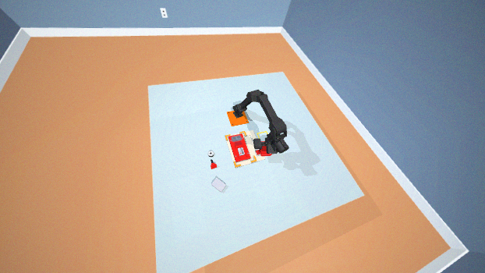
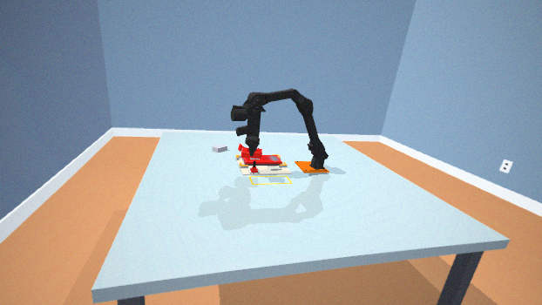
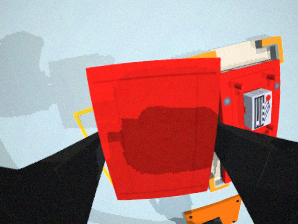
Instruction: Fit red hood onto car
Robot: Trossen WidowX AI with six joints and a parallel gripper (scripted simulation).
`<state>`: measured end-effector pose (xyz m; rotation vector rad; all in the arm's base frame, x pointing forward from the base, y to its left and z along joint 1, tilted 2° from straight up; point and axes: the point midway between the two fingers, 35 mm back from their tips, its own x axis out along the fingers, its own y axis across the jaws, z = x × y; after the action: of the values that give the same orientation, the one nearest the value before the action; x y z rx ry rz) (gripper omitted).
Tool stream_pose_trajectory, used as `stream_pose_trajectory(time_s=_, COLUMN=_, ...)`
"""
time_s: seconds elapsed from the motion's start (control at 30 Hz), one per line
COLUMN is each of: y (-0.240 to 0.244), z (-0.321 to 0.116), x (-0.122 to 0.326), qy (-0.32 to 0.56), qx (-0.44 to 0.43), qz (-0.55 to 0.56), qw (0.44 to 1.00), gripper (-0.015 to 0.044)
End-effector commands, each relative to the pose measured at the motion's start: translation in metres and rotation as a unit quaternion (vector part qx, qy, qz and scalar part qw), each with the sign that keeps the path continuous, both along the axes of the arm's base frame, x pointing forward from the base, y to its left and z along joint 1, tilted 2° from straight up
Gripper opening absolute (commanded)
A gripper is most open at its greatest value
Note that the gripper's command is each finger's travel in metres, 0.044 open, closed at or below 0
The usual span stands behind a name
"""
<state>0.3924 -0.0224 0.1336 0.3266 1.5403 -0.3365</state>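
Note:
The red hood (image 1: pixel 265 152) (image 2: pixel 257 153) (image 3: pixel 160 87) is raised above the table, flat roof toward the wrist camera. My gripper (image 1: pixel 262 150) (image 2: pixel 252 151) (image 3: pixel 157 132) is shut on its two opposite sides. The red chassis (image 1: pixel 235 147) (image 2: pixel 263 160) (image 3: pixel 250 77) sits in the jig (image 1: pixel 236 165) (image 3: pixel 239 54), which has orange corners. The grey engine block (image 1: pixel 241 151) (image 3: pixel 257 111) stands on the deck. In the wrist view, three red pegs show around it, one of them a peg (image 3: pixel 238 86) near the hood; the hood hides part of the deck. The hood is beside the engine in that view.
A red piece with a black knob (image 2: pixel 254 169) is on the cream plate (image 2: pixel 283 172) beside the jig. A yellow outline (image 2: pixel 270 184) (image 3: pixel 82 114) lies nearby. Across the jig are a similar piece (image 1: pixel 213 165), a white ring (image 1: pixel 210 150) and a grey block (image 1: pixel 219 184) (image 2: pixel 220 148).

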Motion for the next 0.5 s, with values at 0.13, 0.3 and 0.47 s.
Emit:
stream_pose_trajectory(time_s=0.13, y=-0.044, z=0.003, x=-0.019, qy=-0.002, qx=-0.005, qz=0.031, qw=1.000, gripper=0.0000)
stream_pose_trajectory(time_s=0.3, y=-0.070, z=0.003, x=-0.033, qy=0.000, qx=-0.006, qz=0.050, qw=0.999, gripper=0.0000)
stream_pose_trajectory(time_s=0.47, y=-0.094, z=0.003, x=-0.049, qy=0.000, qx=-0.007, qz=0.070, qw=0.998, gripper=0.0000)
